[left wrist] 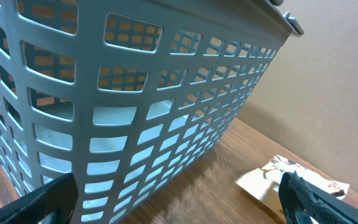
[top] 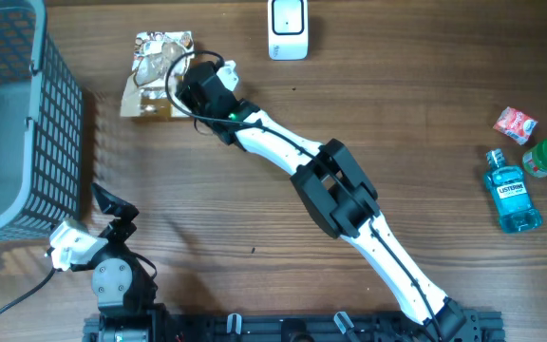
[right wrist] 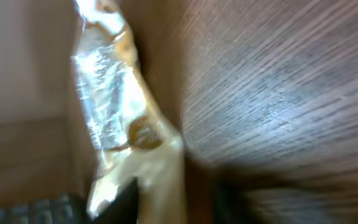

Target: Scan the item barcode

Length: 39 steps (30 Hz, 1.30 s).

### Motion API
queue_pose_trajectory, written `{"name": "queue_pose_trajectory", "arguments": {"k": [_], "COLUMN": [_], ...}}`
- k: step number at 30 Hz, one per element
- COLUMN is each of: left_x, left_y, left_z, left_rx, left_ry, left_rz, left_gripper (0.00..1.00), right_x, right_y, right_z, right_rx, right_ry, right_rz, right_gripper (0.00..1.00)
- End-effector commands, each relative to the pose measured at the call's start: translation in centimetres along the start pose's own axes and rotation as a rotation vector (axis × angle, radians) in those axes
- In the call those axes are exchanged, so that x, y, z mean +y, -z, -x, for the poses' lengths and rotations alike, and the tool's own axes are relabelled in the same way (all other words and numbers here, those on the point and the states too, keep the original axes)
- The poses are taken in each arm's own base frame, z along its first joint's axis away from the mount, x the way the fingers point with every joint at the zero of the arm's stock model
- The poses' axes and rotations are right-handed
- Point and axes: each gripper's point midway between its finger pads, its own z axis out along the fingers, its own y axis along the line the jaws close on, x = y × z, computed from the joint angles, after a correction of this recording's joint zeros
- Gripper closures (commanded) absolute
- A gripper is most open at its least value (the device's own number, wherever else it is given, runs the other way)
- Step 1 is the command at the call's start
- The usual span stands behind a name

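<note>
Right fingers (top: 183, 81) straddle the snack packet (top: 155, 57) at far left, grip unclear, likely to carry it to the far scanner (top: 288, 28); left fingers (top: 114, 211) rest spread.

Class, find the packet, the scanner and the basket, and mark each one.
Packet (top: 155, 52): overhead view, on its shiny printed top.
Scanner (top: 288, 40): overhead view, on its white body.
Basket (top: 62, 123): overhead view, on its mesh side wall.
</note>
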Motion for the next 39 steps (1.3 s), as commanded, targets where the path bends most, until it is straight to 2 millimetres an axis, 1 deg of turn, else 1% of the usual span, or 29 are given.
{"name": "queue_pose_trajectory", "arguments": {"k": [1, 2, 4, 7, 9, 11, 13, 14, 15, 16, 17, 18, 19, 20, 21, 22, 24, 25, 26, 27, 28, 29, 30, 31, 33, 35, 36, 37, 39], "left_x": [0.2, 0.2, 0.2, 0.2, 0.2, 0.2, 0.2, 0.2, 0.2, 0.2, 0.2, 0.2, 0.2, 0.0, -0.7, -2.6, -6.2, -7.4, -7.9, -8.1, -8.0, -7.9, -8.1, -8.4, -9.6, -11.8, -13.6, -15.6, -17.1], "left_y": [0.0, 0.0, 0.0, 0.0, 0.0, 0.0, 0.0, 0.0, 0.0, 0.0, 0.0, 0.0, 0.0, 0.0, 0.0, 0.2, 1.2, 1.8, 2.1, 2.3, 2.5, 2.6, 2.7, 2.7, 2.2, 1.0, 0.4, -0.1, -1.4], "left_z": [0.0, 0.0, 0.0, 0.0, 0.0, 0.0, 0.0, 0.1, 0.1, 0.1, 0.1, 0.1, 0.1, 0.4, 0.5, 0.3, -0.8, -1.4, -1.9, -2.6, -2.9, -3.1, -3.1, -2.4, -0.2, 2.0, 2.5, 2.6, 2.6], "left_rx": [-0.003, -0.003, -0.003, -0.003, -0.003, -0.004, -0.004, -0.004, -0.006, -0.006, -0.005, -0.004, -0.007, -0.018, -0.015, 0.006, 0.077, 0.116, 0.15, 0.213, 0.257, 0.298, 0.345, 0.372, 0.404, 0.47, 0.528, 0.593, 0.637], "left_ry": [-0.001, -0.001, -0.001, -0.001, -0.001, -0.001, -0.001, -0.001, 0.001, 0.001, 0.001, -0.001, 0.002, 0.018, 0.031, 0.024, 0.02, 0.032, 0.051, 0.075, 0.089, 0.093, 0.082, 0.069, 0.052, 0.017, -0.033, -0.093, -0.114], "left_rz": [0.011, 0.01, 0.01, 0.011, 0.011, 0.01, 0.01, 0.01, 0.01, 0.01, 0.01, 0.01, 0.009, 0.002, -0.04, -0.146, -0.362, -0.439, -0.473, -0.475, -0.462, -0.449, -0.438, -0.426, -0.407, -0.395, -0.427, -0.481, -0.483], "left_gripper": [0.0, 0.0, 0.0, 0.0, 0.0, 0.0, 0.0, 0.0, 0.0, 0.0, 0.0, 0.0, 0.0, 0.0, 0.0, 0.0, 0.0, 0.0, 0.01, 0.0, 0.0, 0.01, 0.01, 0.01, 0.01, 0.0, 0.0, 0.0, 0.0], "right_x": [-15.4, -15.7, -16.4, -18.6, -20.0, -20.1, -18.8, -17.0, -15.1, -13.2, -11.6, -9.5, -7.8, -6.3, -5.0, -3.6, -1.4, -0.6, -0.1, 0.5, 0.9, 1.3, 1.4, 1.4, 1.1, 0.6, 0.3, 0.2, 0.1], "right_y": [-2.9, -2.8, -2.5, -1.2, 1.0, 3.2, 5.8, 7.6, 9.3, 11.3, 13.0, 15.1, 17.0, 18.7, 20.3, 22.7, 26.6, 29.0, 30.5, 32.7, 33.8, 35.1, 36.0, 37.2, 38.3, 38.6, 38.7, 38.8, 38.9], "right_z": [-4.9, -4.9, -4.7, -3.6, -1.9, 0.2, 2.9, 4.8, 6.3, 7.7, 8.7, 9.8, 10.8, 11.6, 12.2, 13.1, 14.3, 14.8, 15.1, 15.6, 15.9, 16.2, 16.4, 16.7, 17.0, 16.9, 16.8, 16.8, 16.7], "right_rx": [0.15, 0.15, 0.152, 0.154, 0.14, 0.095, 0.02, -0.033, -0.077, -0.121, -0.15, -0.18, -0.198, -0.212, -0.227, -0.248, -0.271, -0.293, -0.31, -0.33, -0.334, -0.336, -0.341, -0.347, -0.35, -0.333, -0.329, -0.326, -0.323], "right_ry": [0.01, 0.004, -0.001, -0.023, -0.048, -0.05, -0.022, 0.03, 0.069, 0.095, 0.112, 0.132, 0.153, 0.169, 0.175, 0.169, 0.177, 0.171, 0.174, 0.188, 0.199, 0.206, 0.201, 0.192, 0.183, 0.175, 0.174, 0.175, 0.176], "right_rz": [-0.316, -0.329, -0.36, -0.472, -0.586, -0.665, -0.724, -0.734, -0.732, -0.735, -0.731, -0.722, -0.707, -0.692, -0.679, -0.666, -0.64, -0.638, -0.639, -0.641, -0.636, -0.628, -0.628, -0.633, -0.647, -0.664, -0.674, -0.678, -0.685], "right_gripper": [0.93, 0.95, 0.95, 0.95, 0.95, 0.95, 0.95, 0.88, 0.69, 0.57, 0.35, 0.18, 0.11, 0.08, 0.06, 0.06, 0.06, 0.06, 0.06, 0.05, 0.03, 0.03, 0.02, 0.02, 0.02, 0.03, 0.03, 0.03, 0.02]}}
